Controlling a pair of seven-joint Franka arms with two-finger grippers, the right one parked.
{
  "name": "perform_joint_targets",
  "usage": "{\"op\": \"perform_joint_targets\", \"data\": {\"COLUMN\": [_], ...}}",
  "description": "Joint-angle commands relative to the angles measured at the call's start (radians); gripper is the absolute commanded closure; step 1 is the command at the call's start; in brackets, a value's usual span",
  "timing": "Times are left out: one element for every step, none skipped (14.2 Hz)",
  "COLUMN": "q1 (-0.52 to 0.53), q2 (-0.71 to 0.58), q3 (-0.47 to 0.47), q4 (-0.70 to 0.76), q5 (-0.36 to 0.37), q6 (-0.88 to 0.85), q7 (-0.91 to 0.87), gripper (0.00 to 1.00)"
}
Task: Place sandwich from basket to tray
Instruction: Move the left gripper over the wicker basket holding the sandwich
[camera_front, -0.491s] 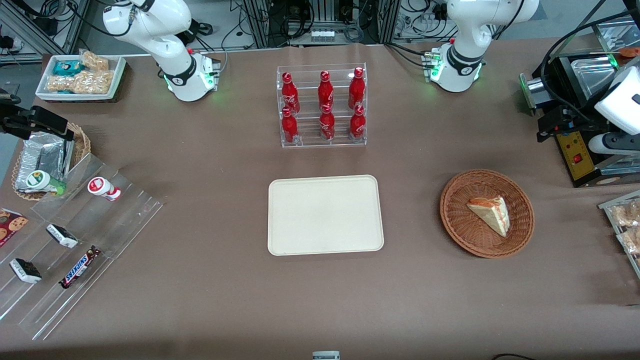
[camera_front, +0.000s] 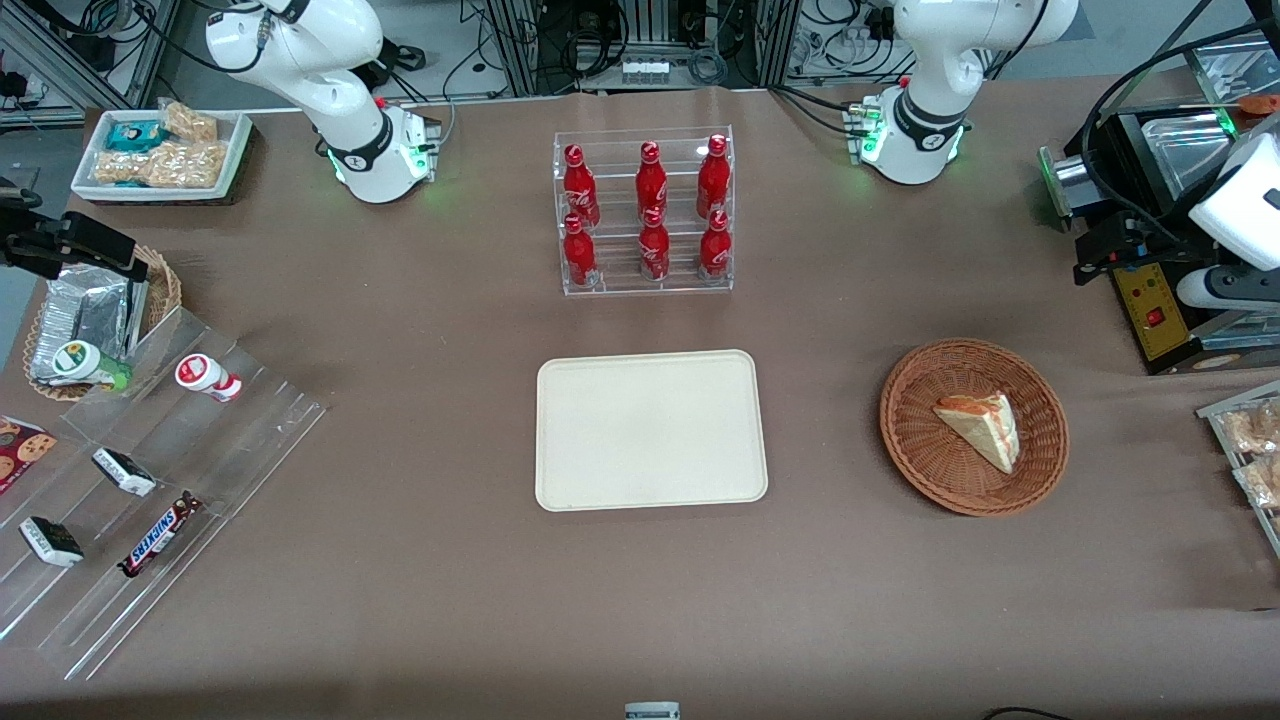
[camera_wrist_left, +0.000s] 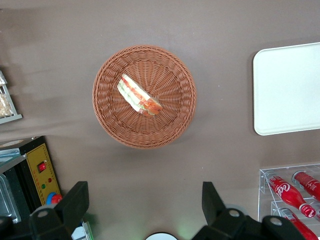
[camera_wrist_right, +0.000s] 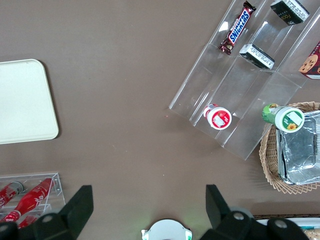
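Sandwich (camera_wrist_left: 138, 94): lies in the basket (camera_wrist_left: 107, 120), near its middle, long edge slanting across the weave, filling edge showing.
Gripper (camera_wrist_left: 142, 210): spread wide, holding nothing, high above the worktop (camera_front: 400, 560); the sandwich lies ahead of the fingertips, not under them, so the next move is likely forward and down.
Grasp axis: judged, the wrist may need turning to close across the wedge's short width.
Tray (camera_front: 650, 430): bare, well apart from the basket, toward the parked arm's end.
Bottles (camera_front: 650, 215): in a clear rack, farther from the front camera than the tray.
Path: nothing lies between basket and tray.
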Motion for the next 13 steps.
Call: {"op": "perform_joint_targets", "data": {"q1": [0.001, 0.001, 0.001, 0.001, 0.0, -0.002, -0.002, -0.002, -0.002, -0.002, 0.001, 0.004, 0.007], "q2": [-0.003, -0.003, -0.003, -0.003, -0.003, -0.003, -0.001, -0.004, -0.009, -0.009, -0.009, -0.006, -0.003], "q3": [0.003, 0.003, 0.003, 0.003, 0.002, 0.002, 0.002, 0.002, 0.0, 0.002, 0.002, 0.003, 0.003], "q4": [-0.006, -0.008, -0.015, -0.04, -0.069, -0.101, -0.133, -0.185, -0.243, -0.305, -0.367, -0.426, -0.476], "q5": [-0.009, -0.004, -0.001, 0.0, 0.002, 0.003, 0.005, 0.005, 0.005, 0.006, 0.006, 0.006, 0.006], "q6": [0.003, 0.0, -0.006, -0.006, -0.003, 0.008, 0.029, 0.07, 0.123, 0.184, 0.257, 0.337, 0.405], "q7": [0.011, 0.011, 0.012, 0.011, 0.011, 0.009, 0.008, 0.008, 0.008, 0.008, 0.008, 0.002, -0.003], "gripper": [0.0, 0.0, 0.0, 0.0, 0.0, 0.0, 0.0, 0.0, 0.0, 0.0, 0.0, 0.0, 0.0]}}
